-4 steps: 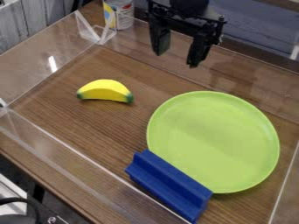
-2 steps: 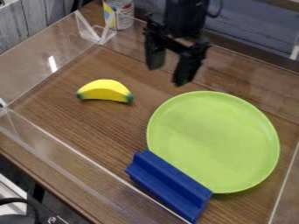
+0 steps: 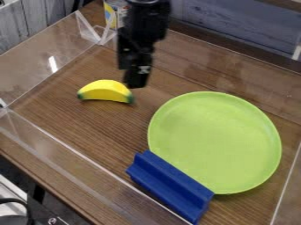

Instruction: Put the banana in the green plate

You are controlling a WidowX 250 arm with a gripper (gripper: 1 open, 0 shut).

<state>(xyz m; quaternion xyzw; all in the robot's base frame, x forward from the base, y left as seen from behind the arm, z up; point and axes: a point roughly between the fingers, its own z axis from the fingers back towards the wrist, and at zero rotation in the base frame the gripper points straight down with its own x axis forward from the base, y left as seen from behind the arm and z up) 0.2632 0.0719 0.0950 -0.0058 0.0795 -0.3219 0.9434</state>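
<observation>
A small yellow banana [image 3: 106, 90] with a dark green tip lies on the wooden table at the left. To its right sits the large round lime-green plate [image 3: 214, 141], with nothing on it. My black gripper [image 3: 133, 72] hangs from above, just up and right of the banana, its fingertips a little above the table. The jaws stand open with nothing between them. It does not touch the banana.
A blue ridged rectangular block [image 3: 171, 186] lies at the plate's front edge. Clear plastic walls [image 3: 35, 53] enclose the table on the left and front. A yellow-and-white bottle [image 3: 111, 16] stands beyond the back wall.
The gripper has travelled left and down from the back right toward the banana, staying open. Banana, plate and block have not moved.
</observation>
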